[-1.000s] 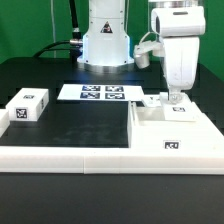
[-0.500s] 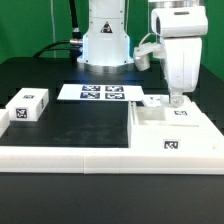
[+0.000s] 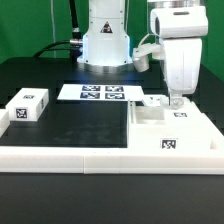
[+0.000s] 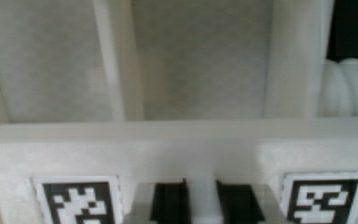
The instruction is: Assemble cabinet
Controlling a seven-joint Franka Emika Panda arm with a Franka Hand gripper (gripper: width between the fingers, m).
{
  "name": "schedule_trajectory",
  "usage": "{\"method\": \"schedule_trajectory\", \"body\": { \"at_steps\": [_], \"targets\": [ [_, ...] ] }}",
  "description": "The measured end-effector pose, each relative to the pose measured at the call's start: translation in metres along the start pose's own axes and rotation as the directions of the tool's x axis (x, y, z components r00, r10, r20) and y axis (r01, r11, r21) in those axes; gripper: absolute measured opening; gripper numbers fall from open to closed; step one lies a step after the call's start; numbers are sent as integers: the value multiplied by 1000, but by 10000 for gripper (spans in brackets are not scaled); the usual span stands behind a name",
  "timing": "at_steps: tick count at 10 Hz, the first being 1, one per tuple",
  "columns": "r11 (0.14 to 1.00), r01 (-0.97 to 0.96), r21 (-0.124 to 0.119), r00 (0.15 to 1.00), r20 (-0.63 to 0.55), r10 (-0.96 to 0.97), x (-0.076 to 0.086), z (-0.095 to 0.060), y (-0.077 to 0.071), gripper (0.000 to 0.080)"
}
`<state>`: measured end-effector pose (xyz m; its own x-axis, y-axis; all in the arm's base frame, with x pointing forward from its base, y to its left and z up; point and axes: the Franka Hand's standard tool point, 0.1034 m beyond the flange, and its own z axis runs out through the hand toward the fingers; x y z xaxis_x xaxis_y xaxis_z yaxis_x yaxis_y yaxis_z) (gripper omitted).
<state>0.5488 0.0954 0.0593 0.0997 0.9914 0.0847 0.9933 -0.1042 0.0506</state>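
Cabinet box (image 3: 150,132) sits at the exterior view's right, against the low white rail (image 3: 60,158). Gripper (image 3: 178,103) is down at its far wall, jaws together; can't tell if they pinch anything. Likely positioning the box. Next, probably: fetch the tagged block (image 3: 28,106), well apart.

End effector (image 3: 180,101) slightly shifted over cabinet (image 3: 150,135).

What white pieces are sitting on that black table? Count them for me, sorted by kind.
big box: 1
small tagged blocks: 2
marker board: 1
long low rail: 1
Total: 5
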Motion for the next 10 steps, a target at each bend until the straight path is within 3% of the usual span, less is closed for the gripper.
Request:
{"method": "schedule_trajectory", "body": {
  "at_steps": [7,8,9,10],
  "targets": [
    [1000,0,1,1000,0,0,0,0,1,72],
    [1000,0,1,1000,0,0,0,0,1,301],
    [1000,0,1,1000,0,0,0,0,1,301],
    [1000,0,1,1000,0,0,0,0,1,488]
  ]
}}
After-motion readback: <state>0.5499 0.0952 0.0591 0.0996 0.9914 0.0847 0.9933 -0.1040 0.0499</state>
